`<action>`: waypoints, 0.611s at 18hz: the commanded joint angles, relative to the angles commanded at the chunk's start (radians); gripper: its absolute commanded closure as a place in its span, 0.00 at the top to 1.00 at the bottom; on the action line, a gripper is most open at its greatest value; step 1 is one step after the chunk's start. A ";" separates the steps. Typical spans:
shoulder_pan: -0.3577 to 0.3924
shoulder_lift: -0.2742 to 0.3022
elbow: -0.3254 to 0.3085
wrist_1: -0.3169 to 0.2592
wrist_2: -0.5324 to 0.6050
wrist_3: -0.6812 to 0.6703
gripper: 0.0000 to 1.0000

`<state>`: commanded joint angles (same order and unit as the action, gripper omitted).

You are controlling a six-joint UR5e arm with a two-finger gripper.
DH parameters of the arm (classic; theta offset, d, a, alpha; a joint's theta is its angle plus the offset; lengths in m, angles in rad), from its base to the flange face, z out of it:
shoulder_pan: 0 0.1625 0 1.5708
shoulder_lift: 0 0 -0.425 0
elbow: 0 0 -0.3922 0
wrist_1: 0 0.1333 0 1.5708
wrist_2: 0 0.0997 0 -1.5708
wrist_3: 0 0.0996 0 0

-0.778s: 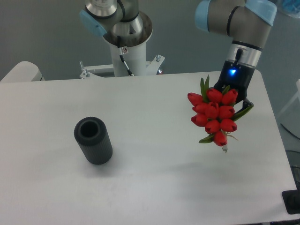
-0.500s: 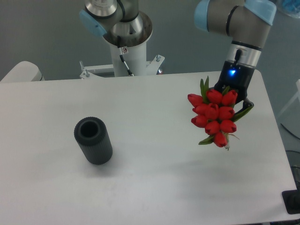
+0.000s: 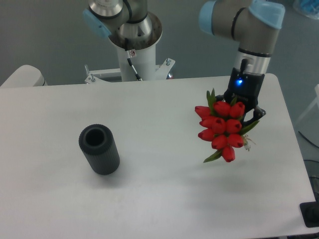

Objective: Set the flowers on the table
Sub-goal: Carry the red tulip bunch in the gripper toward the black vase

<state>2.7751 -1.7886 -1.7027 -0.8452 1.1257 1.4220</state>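
Light is bright, even and diffuse from above, leaving the white table [image 3: 149, 124] softly lit without glare. Faint, blurry shadows lie on it just beside the dark vase [image 3: 99, 149] and below the flowers [image 3: 222, 130]. A small blue lamp glows above the flowers; focus is slightly soft overall, edges undistorted.

white rectangular tabletop [image 3: 149, 194]: matt, smooth, softly shadowed
dark grey cylinder vase [image 3: 99, 149]: ribbed outside, dull, rubbery-looking
bunch of red tulip buds [image 3: 222, 130]: smooth petals with a slight sheen; green leaves look plastic or cloth
black two-finger gripper [image 3: 242, 107]: matt casing
arm base column [image 3: 133, 37]: brushed metal, white painted post
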 joint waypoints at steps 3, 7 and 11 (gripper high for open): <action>-0.031 0.011 -0.009 -0.002 0.060 -0.002 0.21; -0.081 0.017 -0.031 0.000 0.187 -0.002 0.21; -0.149 0.015 -0.044 -0.002 0.356 -0.008 0.21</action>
<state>2.6263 -1.7733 -1.7472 -0.8468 1.4815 1.4144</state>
